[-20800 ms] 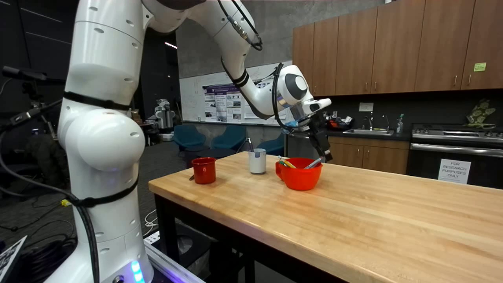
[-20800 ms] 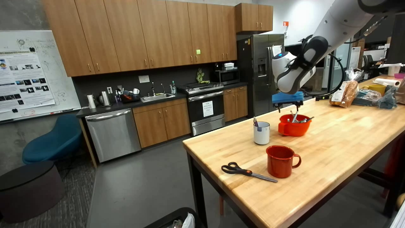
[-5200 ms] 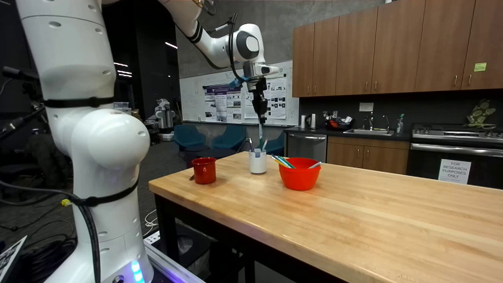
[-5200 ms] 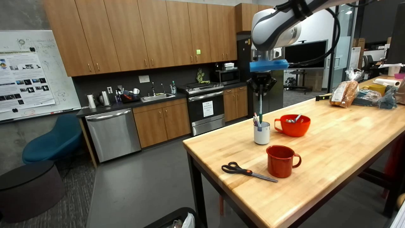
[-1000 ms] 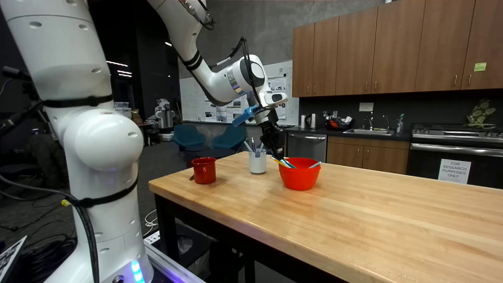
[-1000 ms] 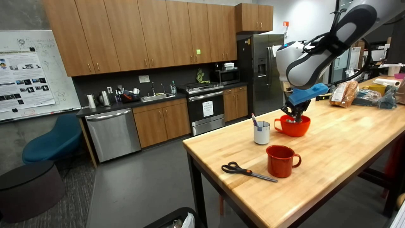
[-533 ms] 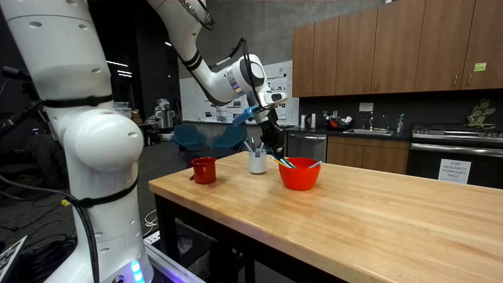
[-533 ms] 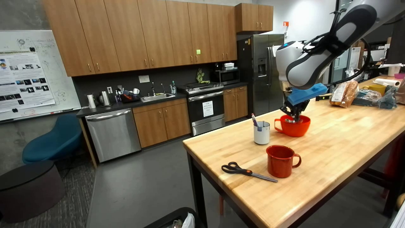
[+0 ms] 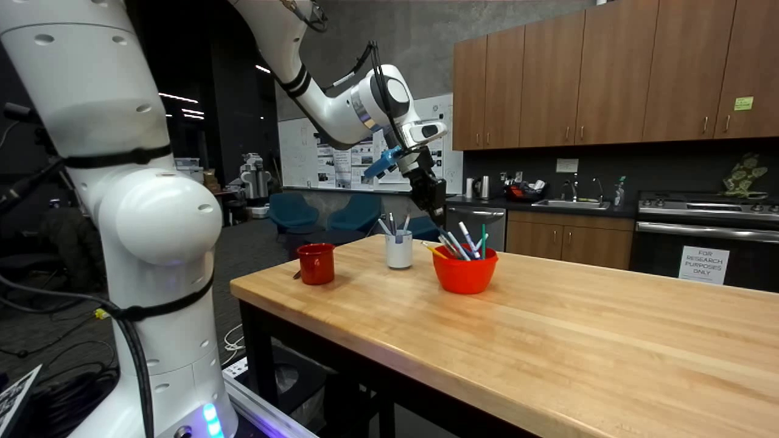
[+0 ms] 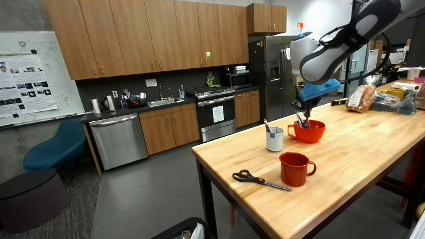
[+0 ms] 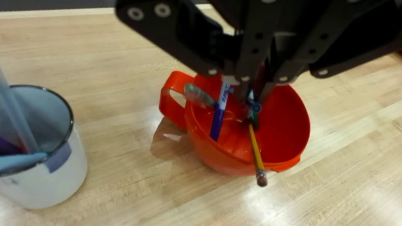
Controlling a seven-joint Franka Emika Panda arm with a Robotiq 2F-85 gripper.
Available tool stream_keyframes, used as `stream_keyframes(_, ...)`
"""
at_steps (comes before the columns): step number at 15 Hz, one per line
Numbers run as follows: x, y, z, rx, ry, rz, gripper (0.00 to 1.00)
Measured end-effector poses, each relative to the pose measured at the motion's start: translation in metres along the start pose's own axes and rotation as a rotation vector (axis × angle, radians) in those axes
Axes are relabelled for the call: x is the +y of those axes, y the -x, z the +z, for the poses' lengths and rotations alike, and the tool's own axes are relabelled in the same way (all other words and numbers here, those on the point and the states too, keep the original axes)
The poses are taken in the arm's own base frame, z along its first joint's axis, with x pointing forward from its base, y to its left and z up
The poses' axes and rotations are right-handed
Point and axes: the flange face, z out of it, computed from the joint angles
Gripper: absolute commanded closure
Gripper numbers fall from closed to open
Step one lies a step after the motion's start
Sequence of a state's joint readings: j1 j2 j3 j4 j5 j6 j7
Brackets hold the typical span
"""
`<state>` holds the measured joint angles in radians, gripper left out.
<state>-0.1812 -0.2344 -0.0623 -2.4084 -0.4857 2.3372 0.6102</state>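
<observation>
Slowly, the claw [image 11: 253, 93], seemingly pinching a blue pen [image 11: 256, 108], should rise straight, so the red bowl [image 11: 216, 158] won't tip.

Your Panda arm [image 9: 167, 267] is glossy white with bulbous joints [image 9: 161, 210] and dark-grey trim [image 10: 388, 15], belted by black straps [image 9: 173, 308] and trailed by black cables [image 9: 141, 362]. Your base [image 9: 176, 389] shows blue lights [image 9: 210, 420]; a blue block [image 10: 319, 90] sits by the wrist [image 10: 303, 53], and black fingers [image 11: 251, 59] carry silver screws [image 11: 162, 10].
</observation>
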Motion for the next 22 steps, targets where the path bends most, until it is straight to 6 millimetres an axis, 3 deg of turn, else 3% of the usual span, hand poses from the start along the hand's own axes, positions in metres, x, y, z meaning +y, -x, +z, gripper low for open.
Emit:
stream_keyframes(8,0.008,-0.013,-0.045,-0.053,-0.036,0.033,0.98)
stream_keyframes(22,-0.02,-0.013,-0.116,-0.296,-0.329,0.037,0.98)
